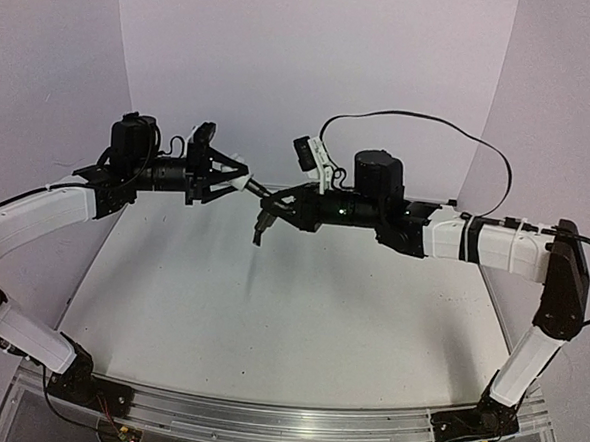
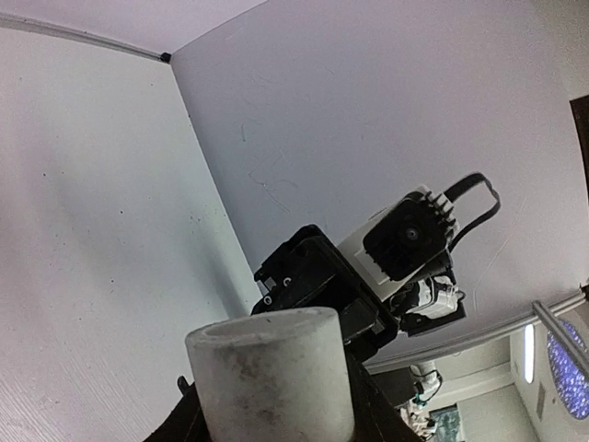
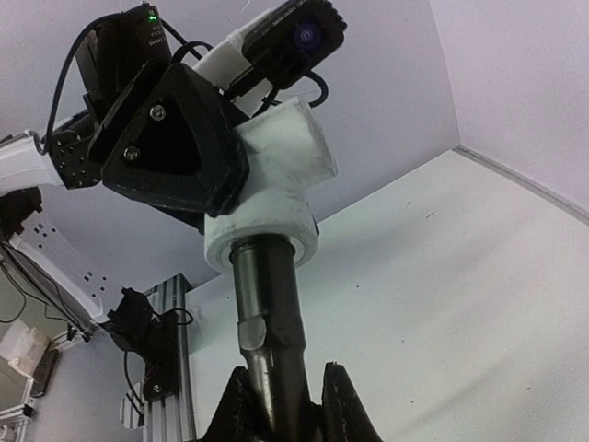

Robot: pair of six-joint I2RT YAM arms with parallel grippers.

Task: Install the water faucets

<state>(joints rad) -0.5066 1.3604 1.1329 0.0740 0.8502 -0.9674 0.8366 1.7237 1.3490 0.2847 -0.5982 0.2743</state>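
From above, both arms reach in over the white counter [image 1: 299,321] and meet in mid-air well above it. The left gripper [image 1: 235,180] comes in from the left pinching the white fitting [image 1: 241,183]. The right gripper [image 1: 276,206] faces it from the right, and the dark grey tap [image 1: 259,192] bridges the short gap between the two. The left wrist view looks along the fitting [image 2: 271,368], a pale, scuffed cylinder filling the lower foreground. The left gripper's dark fingers [image 2: 382,410] hug its sides at the bottom edge, so the gripper is closed on it. Beyond its top rim sits the black body of the right gripper [image 2: 308,281], with the right arm's wrist camera [image 2: 409,238] just behind. The tap itself is hidden behind the fitting here. The right wrist view is the clearest. The tap's dark tube [image 3: 270,313] rises from between the right gripper's two fingers [image 3: 342,405], which press against it on either side. The tube's far end sits in the round collar at the mouth of the white fitting [image 3: 276,184]. One black, triangular finger [image 3: 175,138] of the left gripper lies flat against the fitting's side, with the left arm's wrist camera [image 3: 294,32] above it. The tube and the fitting's collar look lined up on one axis. How deep the tube goes in cannot be told.
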